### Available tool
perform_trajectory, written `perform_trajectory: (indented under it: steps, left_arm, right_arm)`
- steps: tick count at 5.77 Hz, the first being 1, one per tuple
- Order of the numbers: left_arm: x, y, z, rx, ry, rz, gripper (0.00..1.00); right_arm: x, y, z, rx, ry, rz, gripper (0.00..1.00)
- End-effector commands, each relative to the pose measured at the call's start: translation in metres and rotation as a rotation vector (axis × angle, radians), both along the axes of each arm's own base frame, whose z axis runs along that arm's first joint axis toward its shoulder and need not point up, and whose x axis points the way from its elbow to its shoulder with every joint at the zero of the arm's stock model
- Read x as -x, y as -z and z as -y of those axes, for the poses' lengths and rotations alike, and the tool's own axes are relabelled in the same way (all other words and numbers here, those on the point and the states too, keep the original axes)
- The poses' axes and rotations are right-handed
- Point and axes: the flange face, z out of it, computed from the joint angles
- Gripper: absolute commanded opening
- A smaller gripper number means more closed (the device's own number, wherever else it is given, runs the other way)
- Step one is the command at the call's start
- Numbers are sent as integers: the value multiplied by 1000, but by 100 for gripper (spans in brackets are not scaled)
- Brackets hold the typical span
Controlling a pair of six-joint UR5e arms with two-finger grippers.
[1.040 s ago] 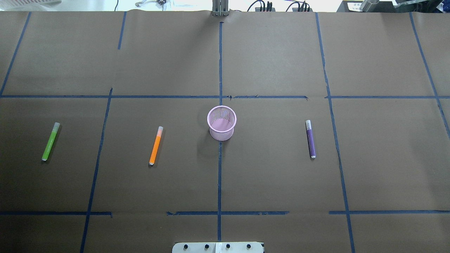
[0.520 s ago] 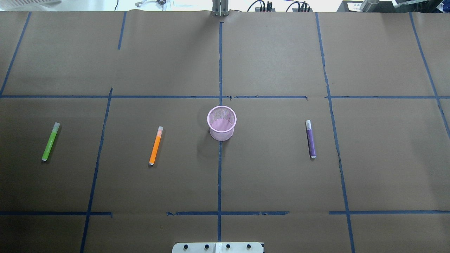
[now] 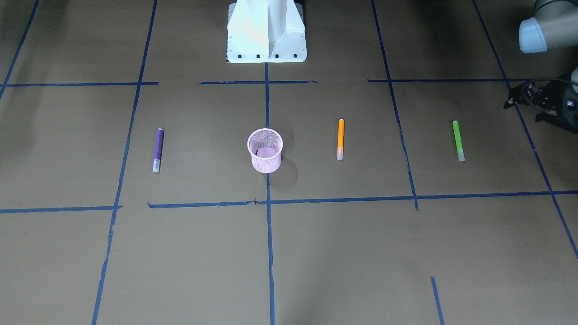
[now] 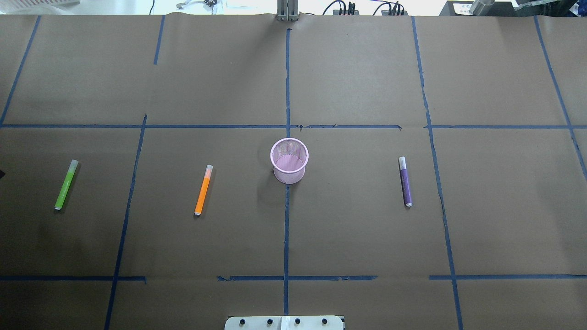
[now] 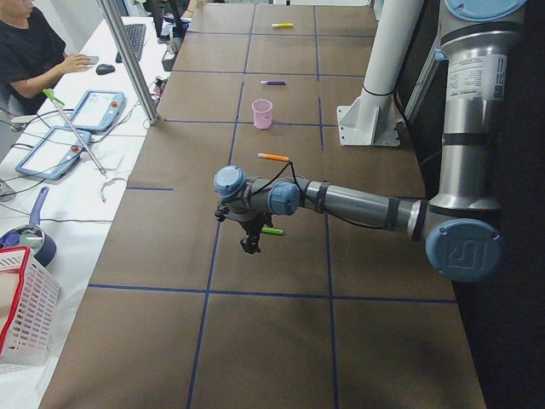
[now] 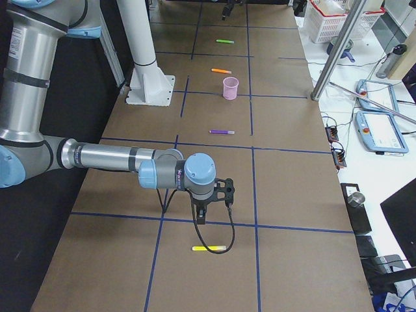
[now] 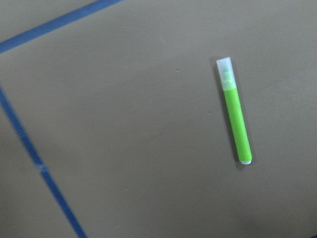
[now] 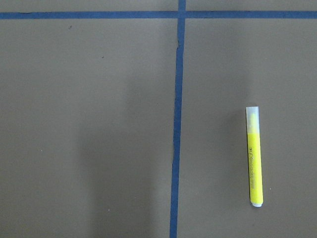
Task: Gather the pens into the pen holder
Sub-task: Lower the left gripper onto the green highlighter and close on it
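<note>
Surface: brown paper-covered table (image 4: 367, 238) gridded with blue tape (image 4: 286, 229); a man at a desk (image 5: 34, 51) sat past its edge.
Left claw: the left claw (image 5: 249, 245) hung low over the table, empty as far as I could see; it stood wide open.
Right claw: the right claw (image 6: 200, 219) hung at the opposite end; it also stood wide open.
Risk, grasp: the pens were slim, round and lying flat. A claw closing off-centre or across the slant would likely roll or flick one away.
Risk, drop: the cup (image 4: 289, 160) looked light and stood well apart from both claws, between them. A pen lowered at a tilt could catch the rim and tip it.
Risk, oversight: the yellow pen (image 8: 254, 157) lay outside the overhead view and might be missed.
Green pen: the green pen (image 7: 236, 116) lay almost under the left claw, slightly off to one side, with a pale cap.
Yellow pen: just beside the right claw, pale cap, printed barrel.
Orange pen: the orange pen (image 4: 203, 190) lay between the left claw and the cup.
Purple pen: the purple pen (image 4: 405, 182) lay between the right claw and the cup.
Cup: pink wire mesh, upright, no pen inside.
</note>
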Motion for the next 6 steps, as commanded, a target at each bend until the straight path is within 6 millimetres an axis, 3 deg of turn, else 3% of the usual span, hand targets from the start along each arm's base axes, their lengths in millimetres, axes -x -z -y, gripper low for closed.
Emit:
perform_trajectory:
  steps: [1,2,4,5,6]
  left_arm:
    - [-44,4,10,81,11,25,100]
    - [-90,14,13,129,8,63,100]
    - [-109,18,20,143,66,141,100]
    - [-117,9,19,131,60,143,100]
    - [-130,-1,36,117,59,129,100]
  right_arm:
    - [0,1,0,0,-1,0,100]
    - [0,1,1,-2,-1,0,100]
    - [0,1,1,-2,-1,0,100]
    - [0,1,1,-2,-1,0,100]
    - [0,1,1,-2,-1,0,100]
